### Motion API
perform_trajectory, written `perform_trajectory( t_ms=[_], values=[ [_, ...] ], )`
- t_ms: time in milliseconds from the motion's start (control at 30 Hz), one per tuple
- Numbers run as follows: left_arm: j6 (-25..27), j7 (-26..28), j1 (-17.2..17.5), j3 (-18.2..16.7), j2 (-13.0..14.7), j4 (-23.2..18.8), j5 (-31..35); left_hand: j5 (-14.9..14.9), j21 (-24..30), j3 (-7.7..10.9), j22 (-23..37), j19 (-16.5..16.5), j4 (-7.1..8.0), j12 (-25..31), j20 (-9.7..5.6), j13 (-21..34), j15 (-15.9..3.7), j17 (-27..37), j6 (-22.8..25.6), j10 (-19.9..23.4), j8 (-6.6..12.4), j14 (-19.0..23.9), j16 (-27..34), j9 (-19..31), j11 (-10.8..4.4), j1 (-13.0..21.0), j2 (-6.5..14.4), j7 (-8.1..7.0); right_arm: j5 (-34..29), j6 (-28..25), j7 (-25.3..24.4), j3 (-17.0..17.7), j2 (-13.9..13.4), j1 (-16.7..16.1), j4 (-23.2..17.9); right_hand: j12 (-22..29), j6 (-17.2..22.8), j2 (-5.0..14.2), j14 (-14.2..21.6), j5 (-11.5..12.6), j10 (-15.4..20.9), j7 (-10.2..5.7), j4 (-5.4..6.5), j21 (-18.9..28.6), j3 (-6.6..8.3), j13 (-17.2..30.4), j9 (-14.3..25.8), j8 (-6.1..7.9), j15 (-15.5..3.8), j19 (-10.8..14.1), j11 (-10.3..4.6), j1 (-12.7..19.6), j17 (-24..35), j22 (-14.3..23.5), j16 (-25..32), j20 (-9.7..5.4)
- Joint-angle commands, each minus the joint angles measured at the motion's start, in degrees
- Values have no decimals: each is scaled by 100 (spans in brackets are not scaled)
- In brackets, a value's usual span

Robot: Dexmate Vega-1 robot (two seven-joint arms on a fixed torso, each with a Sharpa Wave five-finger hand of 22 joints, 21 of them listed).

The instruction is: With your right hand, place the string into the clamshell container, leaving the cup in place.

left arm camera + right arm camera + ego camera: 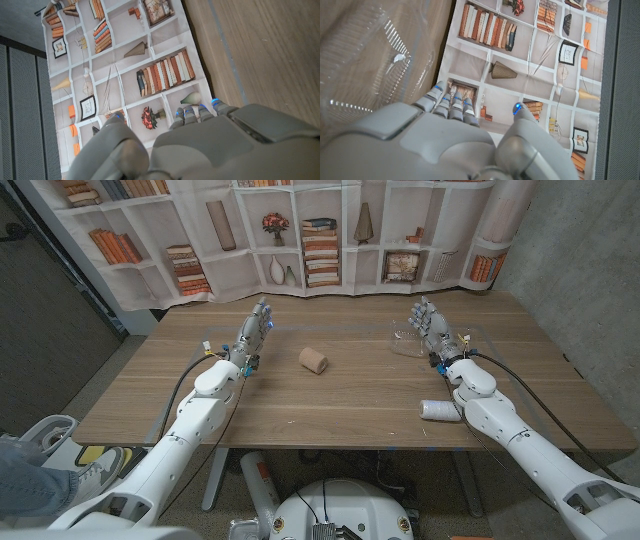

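Even, diffuse overhead lighting; soft short shadows lie under the brown paper cup (pixel 313 360) on the matte wooden table (pixel 330 405). Glare streaks the clear ribbed plastic clamshell container (pixel 365 55). Head view bows at its edges; near wrist-view hands are blurred.

one cup (pixel 313 360), one string spool (pixel 438 411), one clamshell container (pixel 408 340), two hands

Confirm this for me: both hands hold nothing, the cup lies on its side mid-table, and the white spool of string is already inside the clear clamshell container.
Not quite. The head view shows the white spool of string lying on the table near the front edge beside the right forearm, not inside the clear clamshell container. The rest stands: the left hand and right hand hold nothing, and the cup lies on its side mid-table.
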Motion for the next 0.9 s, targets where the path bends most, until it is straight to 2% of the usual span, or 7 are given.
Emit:
perform_trajectory(
  t_ms=[33,300,500,733,900],
  values=[
    [151,230,145,-43,36,-391,679,35,37,31,6,-51,-27,27,4,8,13,13,17,7,32,-7,23,9,5,70,19,35,-22,-3,-32,45,-92,-75,-186,42,53,-7,59,-9,39,14,-32,-13,13,29,10,20,1,70,-18,91,27,30,12,-150],
    [125,-14,176,-232,-78,-308,327,49,32,27,7,-66,-34,23,5,8,21,13,3,11,18,-5,18,9,17,84,35,39,30,-11,111,110,-288,-202,-359,41,95,-4,74,-22,53,1,-50,-19,12,29,11,26,12,86,-18,110,28,33,7,-147],
    [154,56,214,-256,-82,-384,408,61,34,24,7,-63,-38,26,13,9,22,13,29,32,22,15,20,10,19,94,48,44,97,57,137,211,-393,-344,-507,42,102,-5,85,-32,67,-3,-61,-21,9,29,11,22,10,104,-31,119,30,35,5,-142],
    [44,-146,191,-281,-91,-265,344,71,37,20,7,-57,-43,27,10,9,20,13,58,48,26,26,20,10,17,103,61,41,121,77,169,282,-528,-471,-664,56,153,-1,117,-45,120,-19,-74,-24,7,30,12,32,3,130,-37,131,32,37,8,-138],
    [49,-92,193,-260,-109,-279,400,79,49,18,7,-28,-46,29,6,9,19,12,66,63,24,44,22,10,6,111,71,35,98,121,131,319,-576,-548,-725,57,164,4,121,-50,132,-26,-83,-26,8,30,13,31,-9,145,-32,142,31,37,3,-147]
  ],
)
